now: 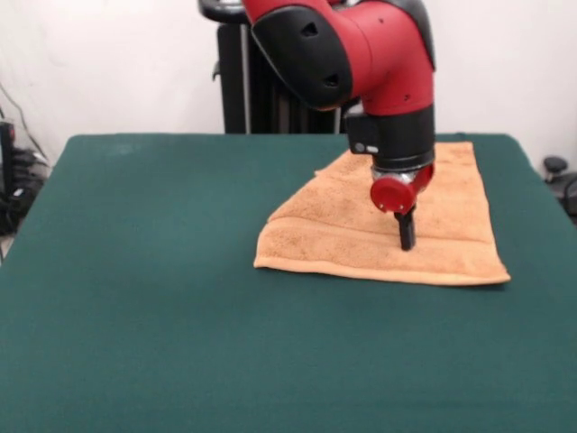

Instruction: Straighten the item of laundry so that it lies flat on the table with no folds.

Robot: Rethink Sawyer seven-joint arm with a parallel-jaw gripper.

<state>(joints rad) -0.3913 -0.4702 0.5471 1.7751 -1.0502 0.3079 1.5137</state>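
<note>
From here I count one orange-tan towel (388, 225), one green tabletop (162, 298) under it, and one red and black arm (361, 54) ending in a single end effector (407, 236).

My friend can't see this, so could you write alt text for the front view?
A red and black robot arm reaches down over an orange-tan towel on a dark green table, its gripper at the cloth. The towel's left part is folded over on itself, so it is not flat.
</note>
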